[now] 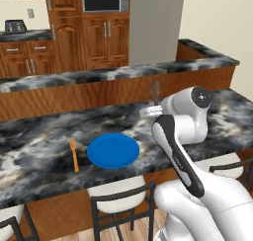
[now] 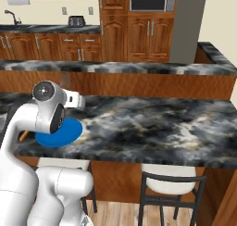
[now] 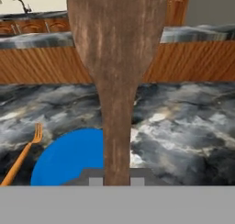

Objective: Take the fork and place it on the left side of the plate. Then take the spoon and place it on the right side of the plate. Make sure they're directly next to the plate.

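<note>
Three task items are accounted for. The plate (image 1: 113, 150) lies flat on the dark marbled table (image 1: 44, 146), near its front edge. The fork (image 1: 74, 154) lies on the table just left of the plate, a narrow strip of stone showing between them, its tines pointing away from the front edge. The spoon (image 3: 117, 58) is off the table: my pincer (image 3: 115, 181) is closed tight on its handle, and it stands upright with the bowl uppermost, above the table to the right of the plate; in the left base view its bowl (image 1: 155, 89) shows against the wooden ledge behind the plate.

Surface: black, grey and white veined stone, glossy. Behind the plate a raised wooden ledge (image 1: 89, 93) with a matching stone cap runs the width of the table. Below the front edge, in front of the plate, stand dark-framed stools with pale seats (image 1: 118, 188).

Room: beyond the ledge are reddish wood cabinets (image 1: 106, 37), a built-in microwave (image 1: 103, 0), a toaster (image 1: 15, 25) on a rear counter, and a sink faucet (image 2: 13, 15).
</note>
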